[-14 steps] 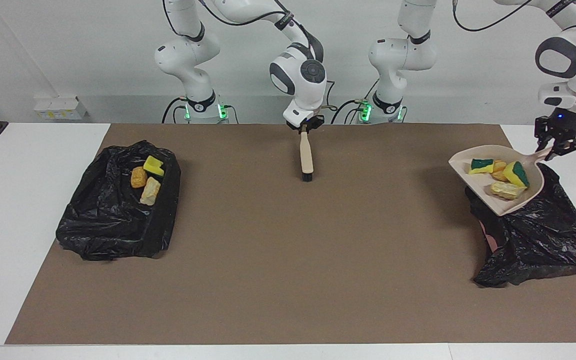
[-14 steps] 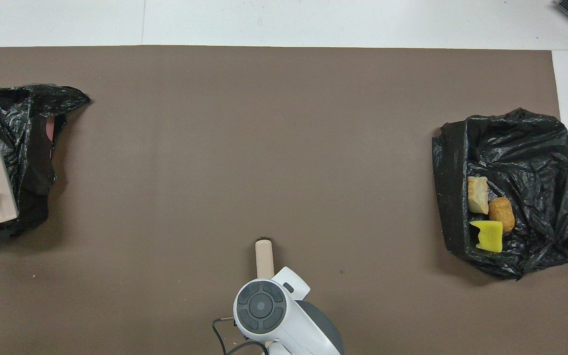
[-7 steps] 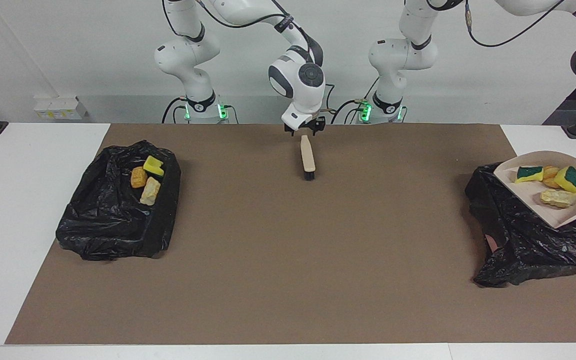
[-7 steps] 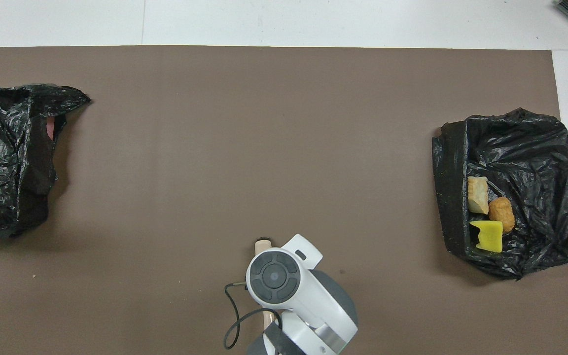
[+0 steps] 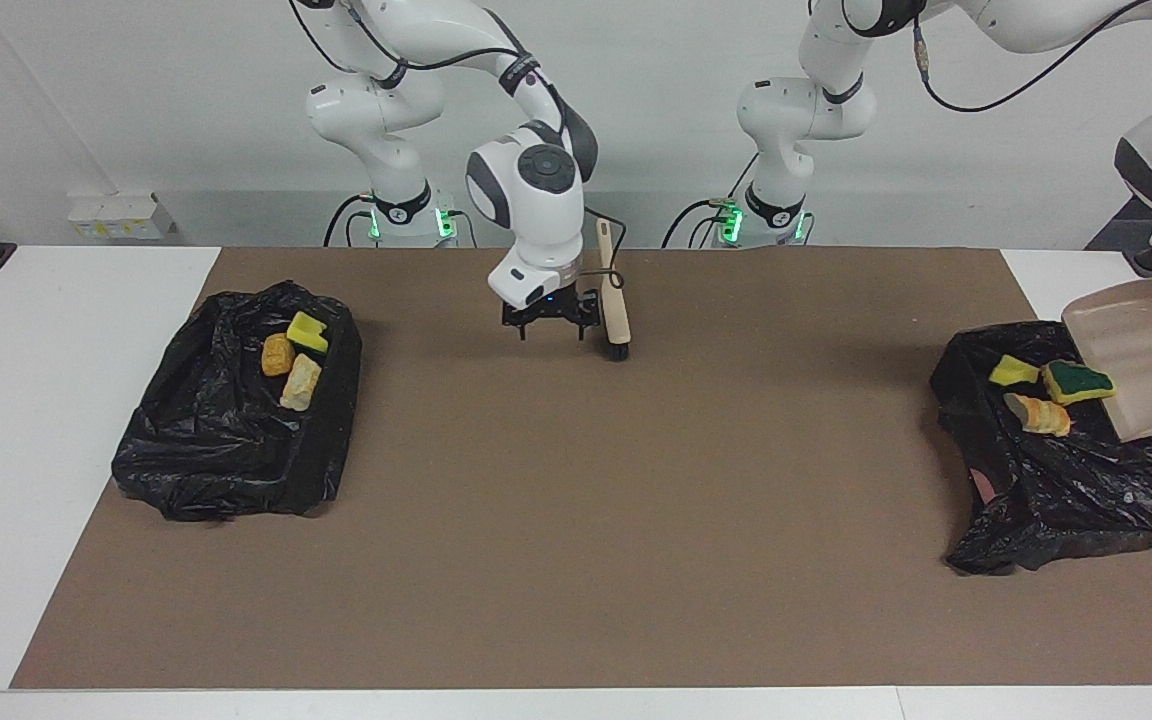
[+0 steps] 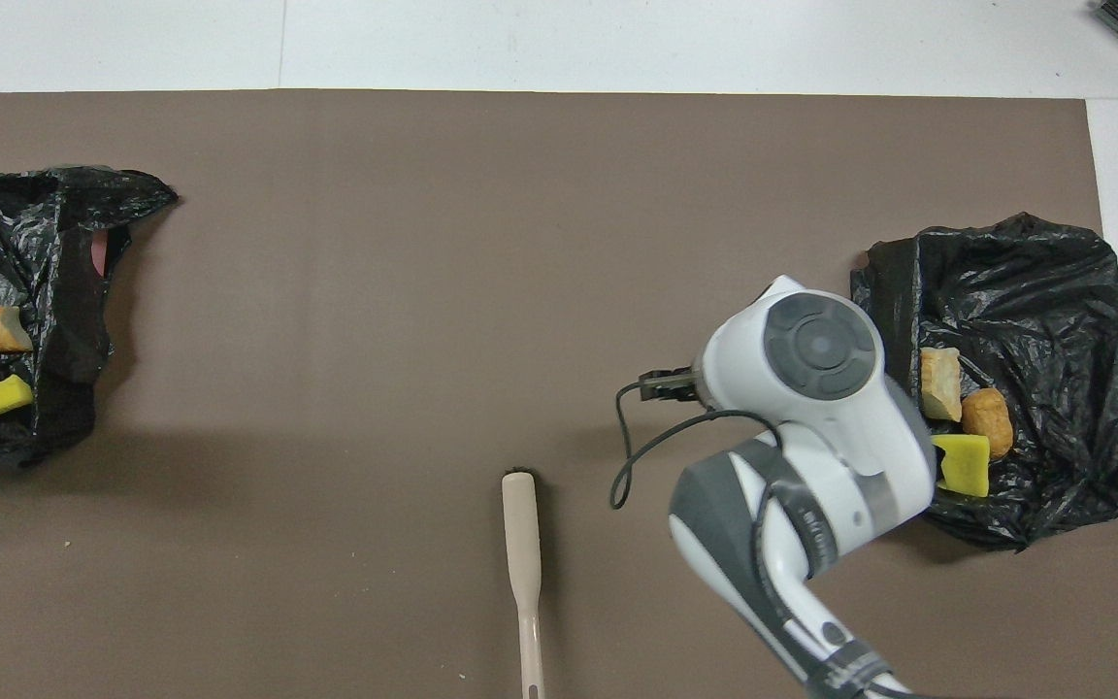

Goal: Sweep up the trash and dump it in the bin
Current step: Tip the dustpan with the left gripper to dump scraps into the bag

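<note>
**A:** The right hand (image 5: 549,322) has released the brush (image 5: 616,300) and hangs open over the mat (image 5: 576,520), just beside it.

**B:** The left hand, out of frame, stays clenched on the tipped dustpan (image 5: 1141,350). The trash (image 5: 1036,413) now lies in the bin bag (image 5: 1066,490), so that load looks dumped.

**A:** White bench (image 5: 36,400), white wall.

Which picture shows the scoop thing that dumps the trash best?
The facing view shows it best: the beige plastic dustpan hangs tilted over the black plastic bin bag at the left arm's end of the table, with sponge and bread pieces lying in the bag. The overhead view misses the dustpan entirely; only that bag and its trash show.
</note>
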You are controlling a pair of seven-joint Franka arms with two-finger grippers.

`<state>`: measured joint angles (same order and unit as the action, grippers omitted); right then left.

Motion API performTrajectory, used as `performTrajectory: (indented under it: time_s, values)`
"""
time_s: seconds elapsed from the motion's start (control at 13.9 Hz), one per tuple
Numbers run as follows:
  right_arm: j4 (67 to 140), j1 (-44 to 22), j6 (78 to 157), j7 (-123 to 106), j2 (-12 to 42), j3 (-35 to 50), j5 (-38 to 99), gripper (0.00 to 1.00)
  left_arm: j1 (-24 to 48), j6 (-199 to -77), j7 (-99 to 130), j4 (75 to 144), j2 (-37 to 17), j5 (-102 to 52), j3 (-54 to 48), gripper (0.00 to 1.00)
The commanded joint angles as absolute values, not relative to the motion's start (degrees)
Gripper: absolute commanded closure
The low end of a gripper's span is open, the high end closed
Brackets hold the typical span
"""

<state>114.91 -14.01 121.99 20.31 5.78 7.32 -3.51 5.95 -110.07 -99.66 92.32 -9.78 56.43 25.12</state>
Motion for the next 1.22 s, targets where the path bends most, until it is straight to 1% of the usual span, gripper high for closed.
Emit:
performTrajectory:
  time_s: [0.0, 0.22, 0.29, 0.43, 0.58, 0.72, 0.93, 1.01, 1.15]
  values:
    - [111.02, -13.89, 117.7, 14.78, 4.92, 2.31, -4.83, 0.0, 6.06, -102.33, -98.44, 88.25, -8.79, 58.8, 21.02, 1.0]
    - [105.49, -12.58, 112.26, 10.91, 4.05, -3.23, -4.57, 0.0, 5.63, -95.03, -91.7, 89.11, -6.69, 56.44, 14.44, 1.0]
    - [103.82, -11.79, 109.71, 8.81, 3.26, -4.21, -4.22, 0.0, 5.71, -93.53, -89.76, 90.08, -5.98, 53.12, 13.72, 1.0]
    - [101.87, -9.5, 105.49, 6.25, 0.63, -4.74, -3.6, 0.0, 5.8, -91.42, -88.78, 90.88, -5.36, 44.78, 12.14, 1.0]
    - [100.29, -6.52, 101.45, 4.67, -1.57, -4.75, -3.6, 0.0, 5.8, -89.13, -81.34, 92.45, -4.75, 37.04, 9.95, 1.0]
    - [98.36, -5.36, 97.05, 2.47, -3.07, -4.92, -3.6, 0.0, 5.8, -86.84, -73.17, 94.82, -4.4, 32.81, 7.04, 1.0]
    - [98.26, -5.27, 92.57, -2.0, -7.46, -8.25, -3.34, 0.0, 5.98, -87.18, -54.12, 98.25, -4.3, 25.15, 0.73, 1.0]
    - [98.61, -5.19, 90.72, -2.2, -7.99, -8.44, -2.3, 0.0, 5.98, -87.97, -47.44, 99.22, -4.31, 22.35, -1.38, 1.0]
    - [98.96, -5.19, 91.05, -1.85, -8.53, -8.18, -1.67, 0.0, 6.24, -88.59, -36.61, 99.23, -5.09, 17.07, -4.64, 1.0]
